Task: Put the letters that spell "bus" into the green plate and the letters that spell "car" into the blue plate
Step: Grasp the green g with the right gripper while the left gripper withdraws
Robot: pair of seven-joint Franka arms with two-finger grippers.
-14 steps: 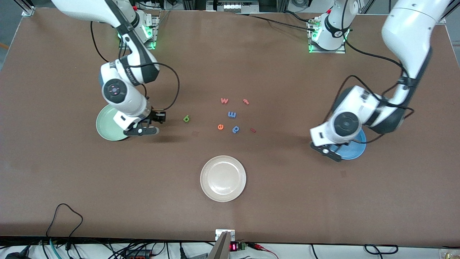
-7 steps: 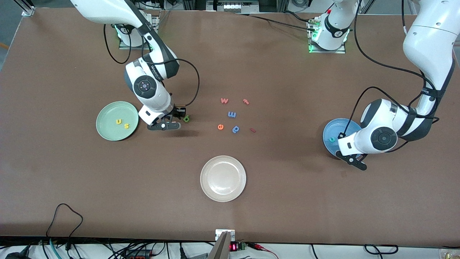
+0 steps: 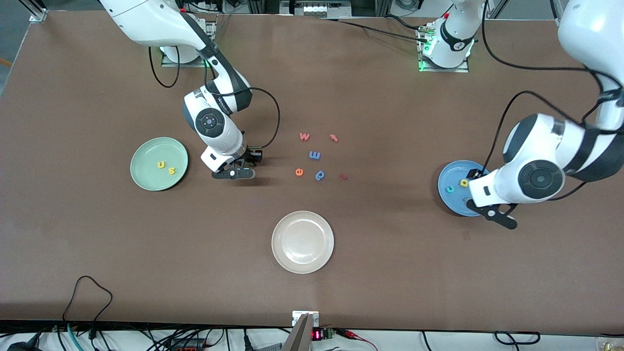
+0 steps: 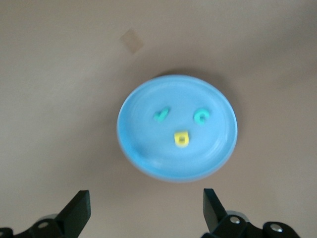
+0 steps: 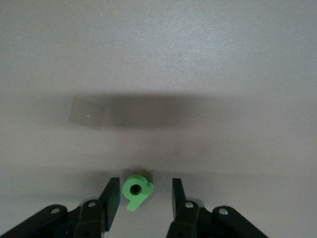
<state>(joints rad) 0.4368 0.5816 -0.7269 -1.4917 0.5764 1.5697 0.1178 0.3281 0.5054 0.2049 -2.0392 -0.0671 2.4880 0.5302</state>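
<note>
A matte brown table (image 3: 341,273) carries the scene; cables (image 3: 83,292) trail along its edge nearest the front camera, and both arm bases stand at the edge farthest from it.

Toward the right arm's end lies the round mint-green plate (image 3: 146,183), holding the yellow "u" (image 3: 161,165) and yellow "s" (image 3: 171,170). Toward the left arm's end lies the sky-blue plate (image 3: 448,200).

The right gripper (image 5: 141,196) is low over the table between the green plate and the loose letters. Only the right wrist view shows the green "b" (image 5: 136,192) lying on the table between the part-open fingers (image 5: 112,196), with a gap on each side, ungripped; in the front view the gripper hides it.

The left gripper (image 4: 143,215) hovers by the blue plate's rim, fingers (image 4: 79,210) spread wide and empty. The left wrist view shows all 3 letters in the plate: teal "c" (image 4: 201,116), yellow "a" (image 4: 182,139) and teal "r" (image 4: 161,115); the front view shows only 2.

Mid-table lie the orange "e" (image 3: 299,171), blue "p" (image 3: 320,175), salmon "t" (image 3: 334,138) and red bar (image 3: 343,176). A glossy cream plate (image 3: 302,242) sits nearer the front camera.
</note>
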